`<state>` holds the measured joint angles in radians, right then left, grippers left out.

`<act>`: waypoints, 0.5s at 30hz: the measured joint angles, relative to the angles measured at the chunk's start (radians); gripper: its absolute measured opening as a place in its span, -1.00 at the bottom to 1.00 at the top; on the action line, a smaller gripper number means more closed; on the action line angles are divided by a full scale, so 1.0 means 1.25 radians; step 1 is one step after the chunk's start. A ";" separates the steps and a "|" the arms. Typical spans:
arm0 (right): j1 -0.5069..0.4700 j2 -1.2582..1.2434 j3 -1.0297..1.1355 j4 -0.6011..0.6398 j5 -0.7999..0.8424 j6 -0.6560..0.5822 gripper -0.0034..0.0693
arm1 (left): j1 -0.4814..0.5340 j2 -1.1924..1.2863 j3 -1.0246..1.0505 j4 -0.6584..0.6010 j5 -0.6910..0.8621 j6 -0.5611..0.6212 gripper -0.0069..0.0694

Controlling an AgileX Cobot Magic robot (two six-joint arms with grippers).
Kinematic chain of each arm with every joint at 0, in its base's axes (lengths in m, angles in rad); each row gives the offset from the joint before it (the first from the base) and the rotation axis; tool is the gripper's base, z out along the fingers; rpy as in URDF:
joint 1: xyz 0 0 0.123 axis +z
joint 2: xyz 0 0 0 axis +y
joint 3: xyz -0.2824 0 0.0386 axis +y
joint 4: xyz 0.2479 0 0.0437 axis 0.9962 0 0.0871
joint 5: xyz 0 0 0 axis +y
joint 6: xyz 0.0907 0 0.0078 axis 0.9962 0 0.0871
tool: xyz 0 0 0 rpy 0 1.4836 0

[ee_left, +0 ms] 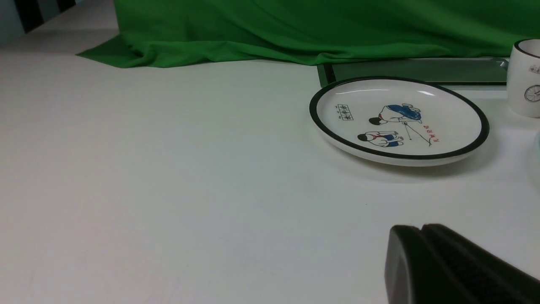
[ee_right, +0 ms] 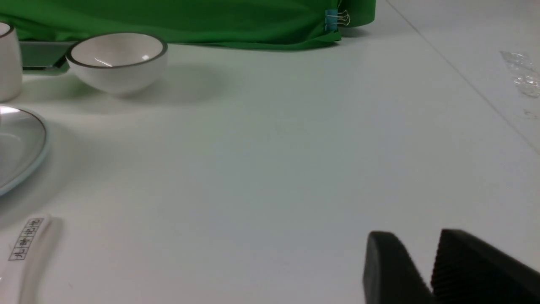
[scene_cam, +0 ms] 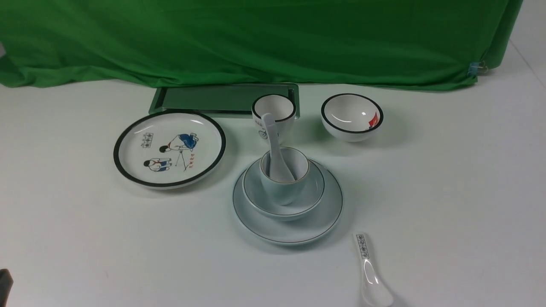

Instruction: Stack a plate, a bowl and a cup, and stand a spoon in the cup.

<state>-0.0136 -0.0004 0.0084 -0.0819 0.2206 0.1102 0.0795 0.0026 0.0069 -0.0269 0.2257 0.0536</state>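
From the front, the plate (scene_cam: 288,226) sits on the white table (scene_cam: 85,238) near the middle, the bowl (scene_cam: 256,198) rests inside it, the cup (scene_cam: 285,187) stands in the bowl, and the spoon (scene_cam: 275,145) leans in the cup with its handle up toward the far side; by the look of it the stack is finished, so the step in hand is most likely to draw both arms clear. Neither arm reaches near the stack here. The picture plate (scene_cam: 169,148), the bicycle cup (scene_cam: 281,111), the black-rimmed bowl (scene_cam: 352,116) and the printed spoon (scene_cam: 370,273) lie apart from the stack and need no touching. In the left wrist view the left gripper (ee_left: 422,230) shows its two black fingers pressed together with nothing between them, well above bare table, well away from the picture plate. In the right wrist view the right gripper (ee_right: 422,253) has its fingers parted by a narrow gap and holds nothing; the plate's edge shows at the side, and the printed spoon lies near it. To finish well, I would back the arms off slowly and low, keeping wide of the leaning handle, since a light knock could tip the spoon or shift the cup
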 joint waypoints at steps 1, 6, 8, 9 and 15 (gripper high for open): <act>0.000 0.000 0.000 0.000 0.000 0.000 -0.31 | 0.000 0.000 0.000 0.000 0.000 0.000 -0.90; 0.000 0.000 0.000 0.000 0.000 0.000 -0.29 | 0.000 0.000 0.000 0.000 0.000 0.000 -0.90; 0.000 0.000 0.000 0.000 0.000 0.000 -0.28 | 0.000 0.000 0.000 0.000 0.000 0.000 -0.90; 0.000 0.000 0.000 0.000 0.000 0.000 -0.28 | 0.000 0.000 0.000 0.000 0.000 0.000 -0.90; 0.000 0.000 0.000 0.000 0.000 0.000 -0.26 | 0.000 0.000 0.000 0.000 0.000 0.001 -0.89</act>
<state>-0.0136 -0.0004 0.0084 -0.0819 0.2206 0.1102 0.0795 0.0026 0.0069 -0.0269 0.2257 0.0554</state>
